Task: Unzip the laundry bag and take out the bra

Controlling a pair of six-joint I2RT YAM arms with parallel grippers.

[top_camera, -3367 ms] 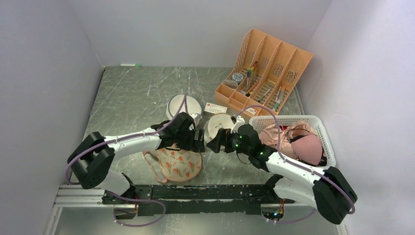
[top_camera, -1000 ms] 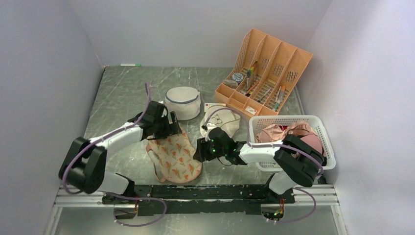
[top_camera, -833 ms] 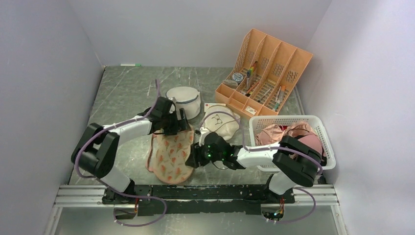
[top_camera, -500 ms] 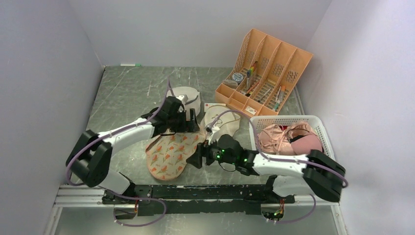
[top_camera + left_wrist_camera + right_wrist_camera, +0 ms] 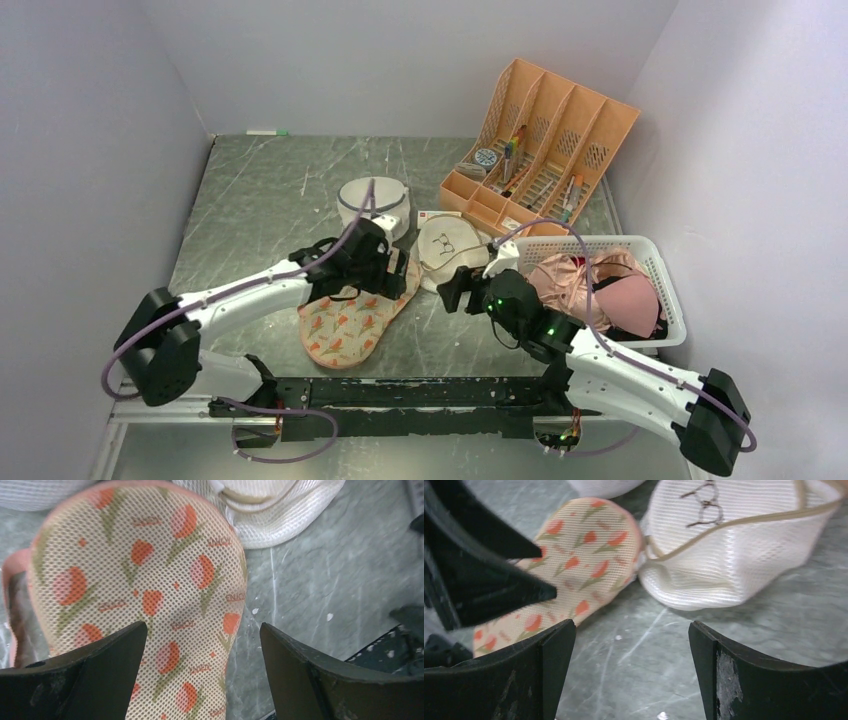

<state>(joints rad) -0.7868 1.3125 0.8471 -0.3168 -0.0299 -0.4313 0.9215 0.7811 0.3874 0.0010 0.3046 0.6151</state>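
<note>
The laundry bag (image 5: 355, 318), flat beige mesh with orange-red print and pink edging, lies on the table in front of the arms. It also shows in the left wrist view (image 5: 145, 600) and the right wrist view (image 5: 574, 565). My left gripper (image 5: 392, 272) is open and empty, hovering over the bag's far right end (image 5: 200, 645). My right gripper (image 5: 455, 290) is open and empty over bare table to the right of the bag (image 5: 631, 645). The black bra is hidden; I cannot see it in any view.
A round cream bag with a glasses drawing (image 5: 452, 248) lies just behind my right gripper. A white dome mesh bag (image 5: 373, 200) stands behind the left gripper. A white basket (image 5: 655, 270) of pink garments sits at right, an orange organiser (image 5: 540, 150) at back right.
The laundry bag has barely moved, still lying flat and diagonally. My right gripper has pulled back from the bag to the right; my left gripper has risen over the bag's far end.
</note>
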